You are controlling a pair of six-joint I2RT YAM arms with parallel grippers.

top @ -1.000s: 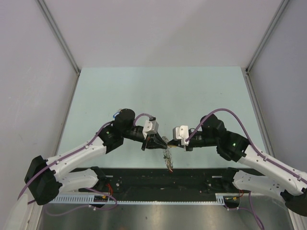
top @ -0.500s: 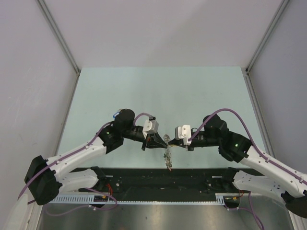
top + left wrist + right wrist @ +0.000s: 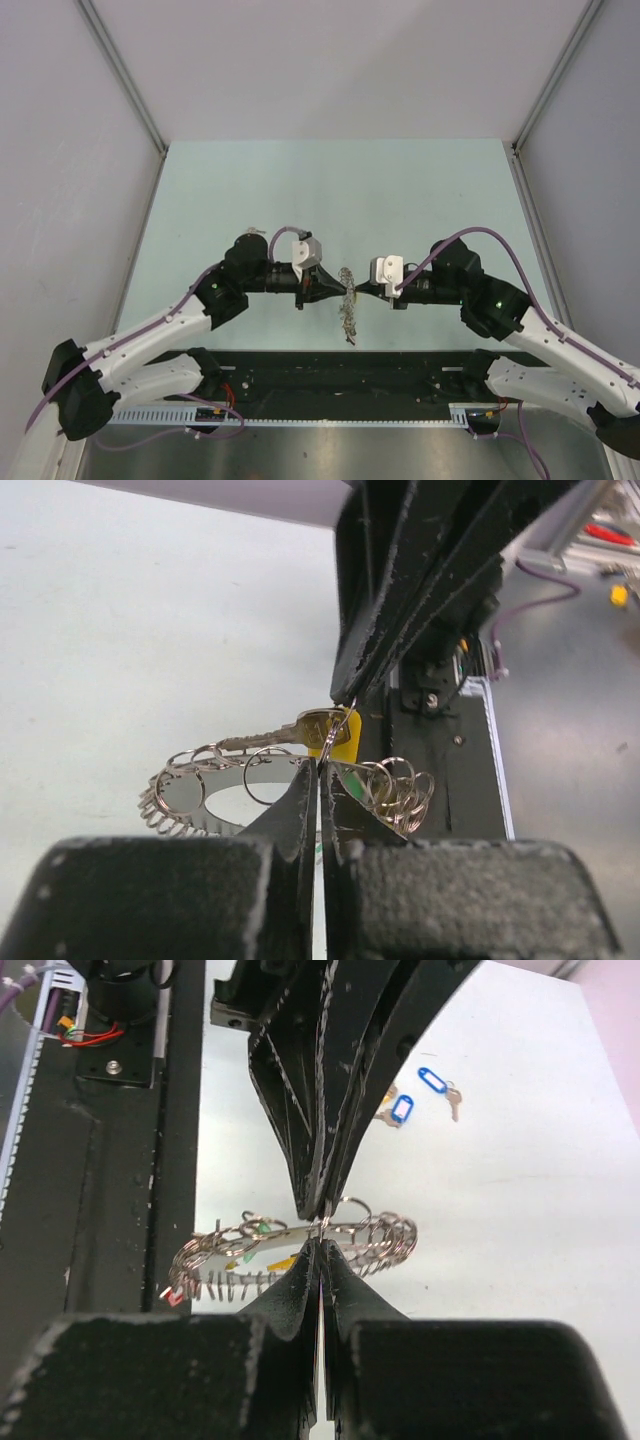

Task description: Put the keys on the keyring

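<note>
The keyring (image 3: pixel 347 303) hangs between my two grippers above the near middle of the table. It shows as a band of silver rings in the left wrist view (image 3: pixel 200 790) and the right wrist view (image 3: pixel 250 1250), with green, yellow and red tags. My left gripper (image 3: pixel 334 289) is shut on its band (image 3: pixel 320 768). My right gripper (image 3: pixel 362 291) faces it tip to tip, shut on a thin split ring by a key with a yellow tag (image 3: pixel 318 730). Two loose blue-tagged keys (image 3: pixel 428 1079) lie on the table beyond the left gripper.
The black base rail (image 3: pixel 340 370) of the arms runs along the near edge of the table. The pale green table (image 3: pixel 330 190) stretches away past the grippers. Grey walls stand on both sides.
Both grippers have moved slightly away from the bases, the left wrist straightening out. The keyring has gone with them and stays pinched between the two tips.
</note>
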